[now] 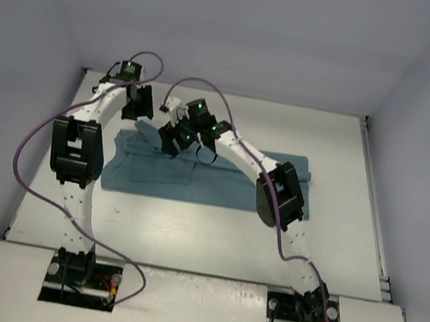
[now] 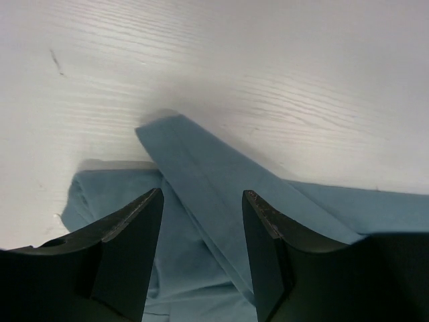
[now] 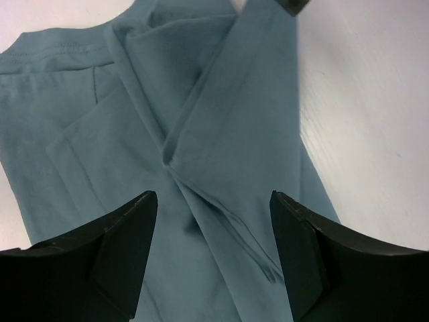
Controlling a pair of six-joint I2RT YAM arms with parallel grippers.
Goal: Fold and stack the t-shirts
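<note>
Your teal t-shirt [image 1: 219, 187] lies partly folded mid-worktop [image 1: 331, 257], nearer the far edge. Left gripper [image 2: 202, 196] and right gripper [image 3: 213, 196] both sit over its left end — fingers spread, holding nothing.

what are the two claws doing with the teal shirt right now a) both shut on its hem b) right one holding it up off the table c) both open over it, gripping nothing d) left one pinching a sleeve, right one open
C: in the wrist views the left claw and right claw have their fingers apart, and the t-shirt lies unpinched on the table.
</note>
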